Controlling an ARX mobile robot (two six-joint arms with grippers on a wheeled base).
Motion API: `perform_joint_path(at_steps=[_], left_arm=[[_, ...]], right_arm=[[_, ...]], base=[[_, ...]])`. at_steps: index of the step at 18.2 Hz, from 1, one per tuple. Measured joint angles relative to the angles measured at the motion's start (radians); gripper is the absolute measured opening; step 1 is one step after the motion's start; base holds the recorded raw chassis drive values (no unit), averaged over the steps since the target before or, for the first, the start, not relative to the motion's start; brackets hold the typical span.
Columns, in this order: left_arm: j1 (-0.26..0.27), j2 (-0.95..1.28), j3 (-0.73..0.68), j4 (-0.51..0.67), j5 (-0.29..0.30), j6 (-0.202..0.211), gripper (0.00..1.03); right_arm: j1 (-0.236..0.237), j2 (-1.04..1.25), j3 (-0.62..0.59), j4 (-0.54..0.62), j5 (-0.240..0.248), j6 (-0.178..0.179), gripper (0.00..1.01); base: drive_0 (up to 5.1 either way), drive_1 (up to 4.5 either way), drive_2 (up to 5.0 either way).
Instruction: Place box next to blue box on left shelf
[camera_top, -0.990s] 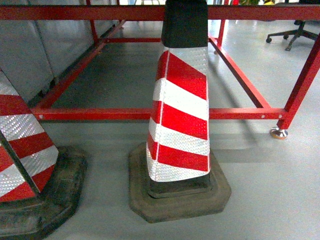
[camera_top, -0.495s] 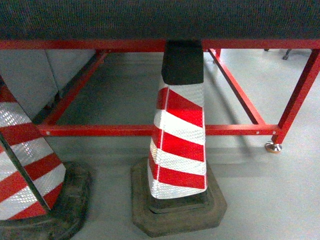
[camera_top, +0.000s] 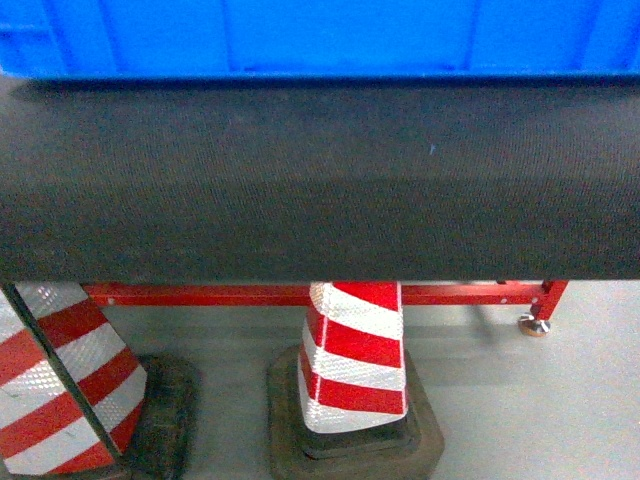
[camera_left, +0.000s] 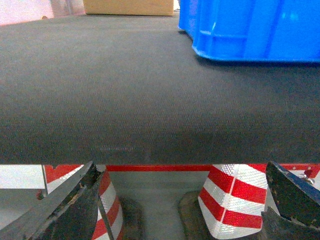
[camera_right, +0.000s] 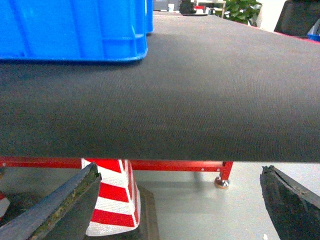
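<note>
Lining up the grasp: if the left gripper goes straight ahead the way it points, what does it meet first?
Probably the black mat's front edge, level with the open left gripper; the blue box sits farther back, right. Depth unclear.

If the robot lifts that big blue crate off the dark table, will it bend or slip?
The blue crate looks like moulded plastic with ribbed walls, so it's probably stiff. Its smooth sides may be slippery. The table mat looks textured, so pushing it could drag rather than glide.

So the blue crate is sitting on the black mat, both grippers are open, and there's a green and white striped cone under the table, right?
Not quite: the cone under the table is red and white, as the head view shows. The blue crate does sit on the black mat, and the left gripper and right gripper are open.
</note>
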Motion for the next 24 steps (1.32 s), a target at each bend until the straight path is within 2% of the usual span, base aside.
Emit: perform_joint_path(at_steps=[24], left_arm=[[0.000,0.000,0.000,0.000,0.000,0.000,0.98]], right_arm=[[0.000,0.000,0.000,0.002,0.000,0.000,0.98]], base=[[0.0,0.00,0.0]])
